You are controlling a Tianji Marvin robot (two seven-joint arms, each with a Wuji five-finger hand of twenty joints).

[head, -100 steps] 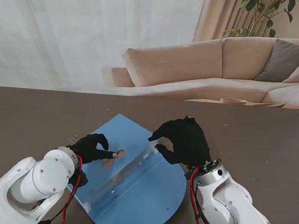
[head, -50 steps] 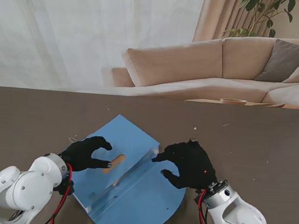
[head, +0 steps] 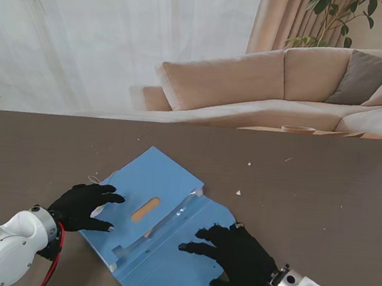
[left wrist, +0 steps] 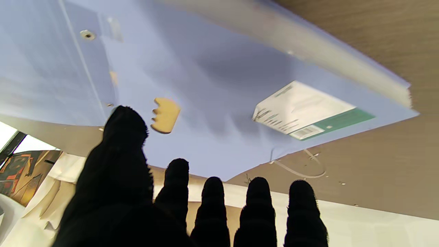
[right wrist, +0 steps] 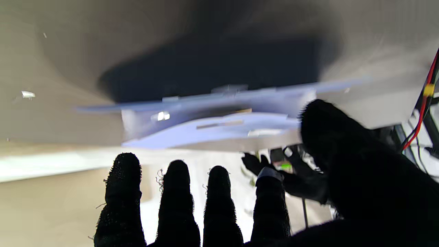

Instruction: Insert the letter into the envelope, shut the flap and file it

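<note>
Brown, wood-grained counter (head: 324,194) runs across the room in front of a beige sofa (head: 275,83) and sheer white curtains (head: 106,35). On it, nearer to me and about midway between the arms, lies the blue envelope (head: 165,182), a smooth plastic sleeve opened flat: a rectangular body farther from me and to the left, a rounded flap (head: 181,281) nearer to me and to the right, and a glossy crease between them. A tan oval cut-out (head: 145,209) shows in the body, and the left wrist view shows a white and green label (left wrist: 305,111) with a barcode on the blue surface.

Left hand (head: 84,207), in a black glove, hovers at the envelope's left edge with fingers (left wrist: 260,206) spread and loose, gripping nothing. Right hand (head: 233,256), also gloved in black, lies palm down over the flap with fingers (right wrist: 176,195) splayed apart, nothing grasped; I cannot tell whether the palm presses on the plastic. The right wrist view is blurred.

Small white scraps (head: 238,192) dot the counter beyond the envelope, well apart from both hands, and a thin clear band (left wrist: 298,168) lies just beside the envelope's left corner.
</note>
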